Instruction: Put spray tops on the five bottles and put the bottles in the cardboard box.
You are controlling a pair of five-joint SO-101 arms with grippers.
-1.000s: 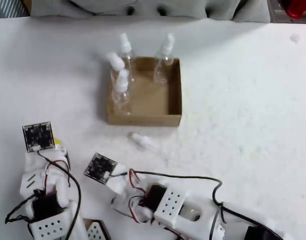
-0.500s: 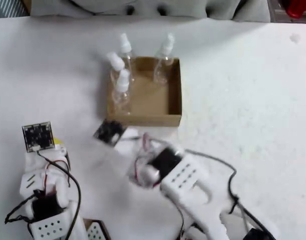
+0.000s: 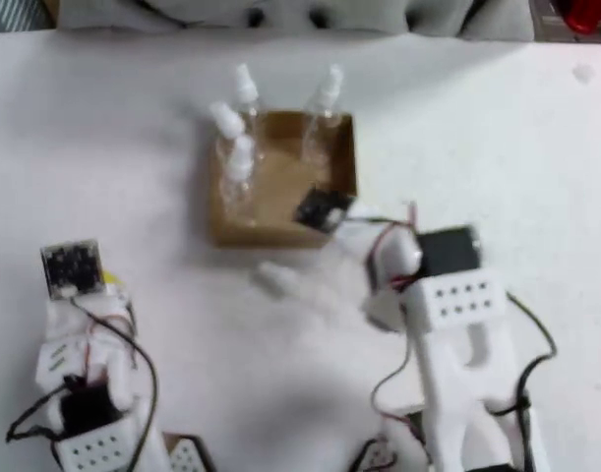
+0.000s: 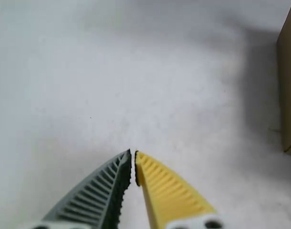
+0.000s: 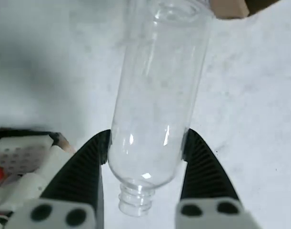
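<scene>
Right hand point(image 5: 147, 136), clamped on a capless bottle point(image 5: 159, 95), has swung right, seemingly up to the box point(image 3: 349, 157); left hand point(image 4: 133, 155) together

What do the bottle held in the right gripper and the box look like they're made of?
Bottle: clear, glossy plastic by the look. The table shows through its wall, bright highlights sit on it, and the open neck has moulded threads. Glass cannot be ruled out.
Cardboard box: matte brown cardboard, with thin flat walls and a plain dull floor.
</scene>
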